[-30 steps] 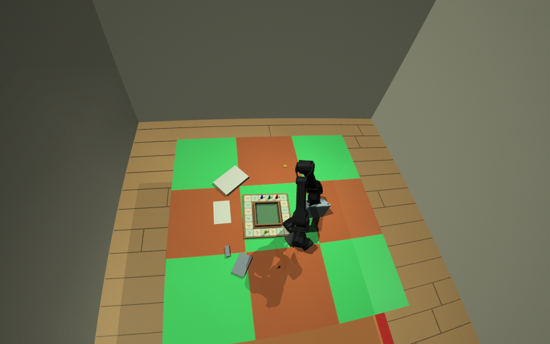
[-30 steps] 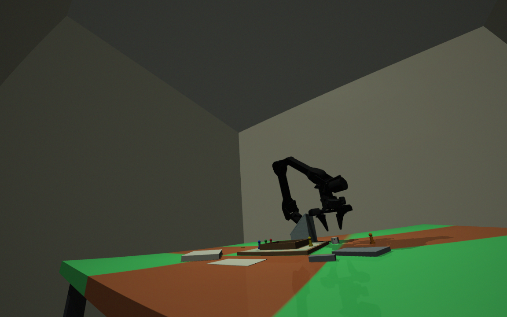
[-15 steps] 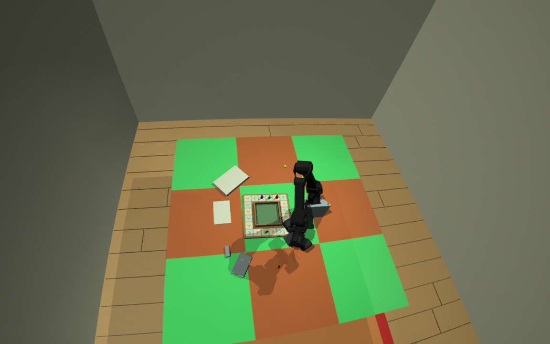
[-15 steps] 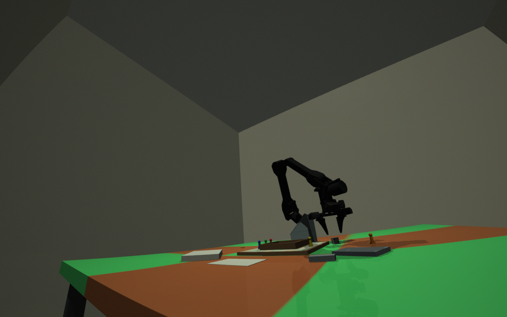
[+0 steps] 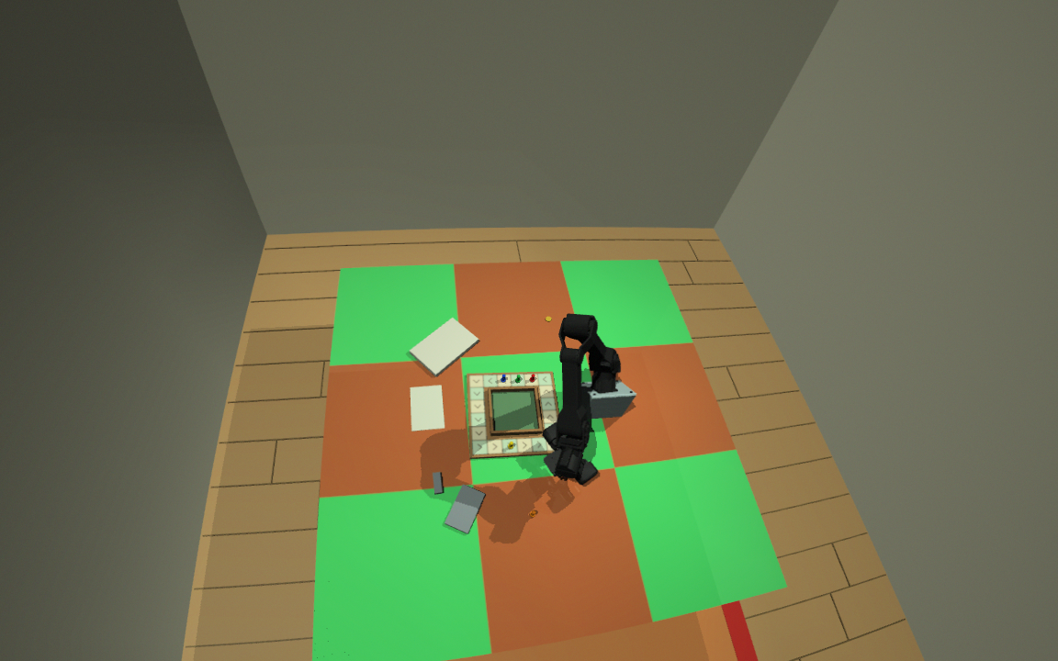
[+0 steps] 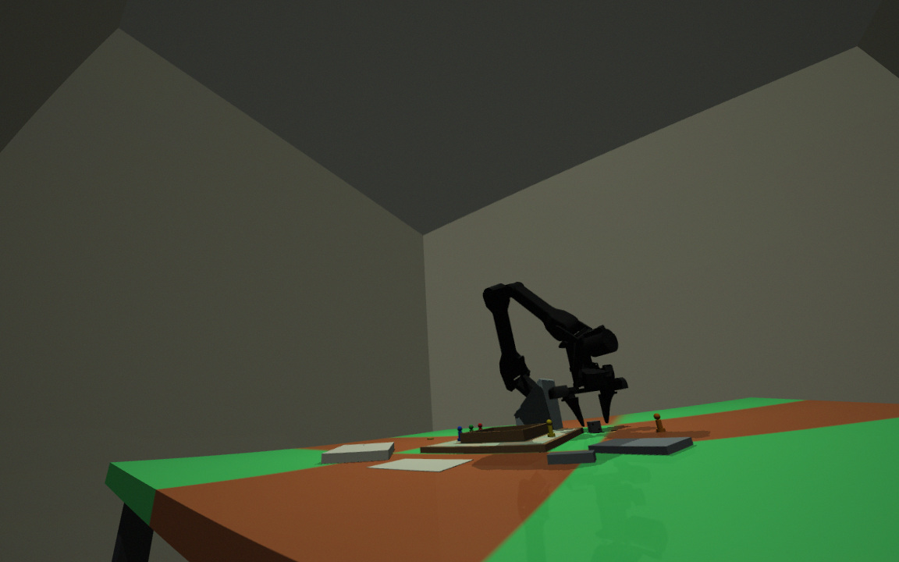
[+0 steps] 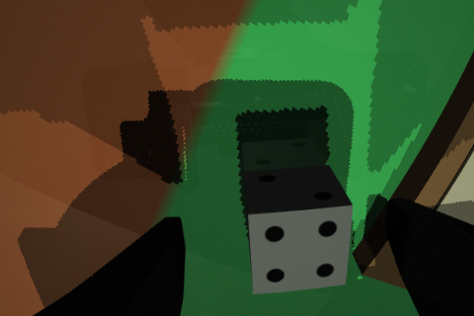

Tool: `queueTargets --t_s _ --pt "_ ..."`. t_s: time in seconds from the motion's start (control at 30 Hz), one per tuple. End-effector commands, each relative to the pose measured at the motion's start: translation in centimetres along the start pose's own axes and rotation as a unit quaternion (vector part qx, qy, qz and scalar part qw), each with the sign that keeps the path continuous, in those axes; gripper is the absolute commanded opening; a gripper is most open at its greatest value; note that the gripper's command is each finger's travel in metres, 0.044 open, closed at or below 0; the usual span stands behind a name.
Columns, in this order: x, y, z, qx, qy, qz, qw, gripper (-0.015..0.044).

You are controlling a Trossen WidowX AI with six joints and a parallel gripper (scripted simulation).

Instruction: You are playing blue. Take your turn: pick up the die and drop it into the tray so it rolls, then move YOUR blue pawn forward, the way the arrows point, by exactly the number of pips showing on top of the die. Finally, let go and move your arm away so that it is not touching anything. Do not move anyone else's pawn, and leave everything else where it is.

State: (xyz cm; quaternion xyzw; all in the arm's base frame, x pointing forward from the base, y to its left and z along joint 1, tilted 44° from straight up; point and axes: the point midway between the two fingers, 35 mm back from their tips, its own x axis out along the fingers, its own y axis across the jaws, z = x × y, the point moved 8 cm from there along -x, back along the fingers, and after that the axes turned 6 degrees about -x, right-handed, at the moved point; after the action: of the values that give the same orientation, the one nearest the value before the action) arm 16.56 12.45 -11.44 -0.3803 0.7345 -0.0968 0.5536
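Gripper (image 7: 283, 271): held apart over the table, nothing clasped; one finger (image 7: 113, 296) seen on each side of the die.
Die (image 7: 299, 231): set on a green patch between the fingertips, touched by neither; four pips seen on its lit top face.
Board (image 7: 454, 178): edge seen just beyond the right-hand finger.
Blue pawn (image 5: 503, 378): well apart from the fingers, on the board's far row.

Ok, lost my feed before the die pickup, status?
Gripper open, astride die, not closed. Die on green mat beside board corner, not in tray. Nothing between fingers and die.
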Motion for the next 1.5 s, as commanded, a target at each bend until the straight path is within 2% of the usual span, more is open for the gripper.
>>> queueTargets --t_s 0.0,0.03,0.23,0.47,0.57,1.07,1.27,1.47 --pt "0.7 -0.1 -0.3 -0.003 0.004 -0.004 1.0 0.0275" --pt "0.8 -0.1 -0.3 -0.003 0.004 -0.004 1.0 0.0275" --pt "0.8 -0.1 -0.3 -0.003 0.004 -0.004 1.0 0.0118" --pt "0.8 -0.1 -0.3 -0.003 0.004 -0.004 1.0 0.0071" --pt "0.3 0.0 -0.1 -0.003 0.003 -0.004 1.0 0.0" --pt "-11.0 0.2 0.8 -0.004 0.003 -0.002 1.0 0.0" --pt "-11.6 -0.2 0.9 -0.009 0.004 0.0 1.0 0.0" --pt "-11.3 -3.1 1.7 -0.062 0.004 0.01 0.998 0.0"
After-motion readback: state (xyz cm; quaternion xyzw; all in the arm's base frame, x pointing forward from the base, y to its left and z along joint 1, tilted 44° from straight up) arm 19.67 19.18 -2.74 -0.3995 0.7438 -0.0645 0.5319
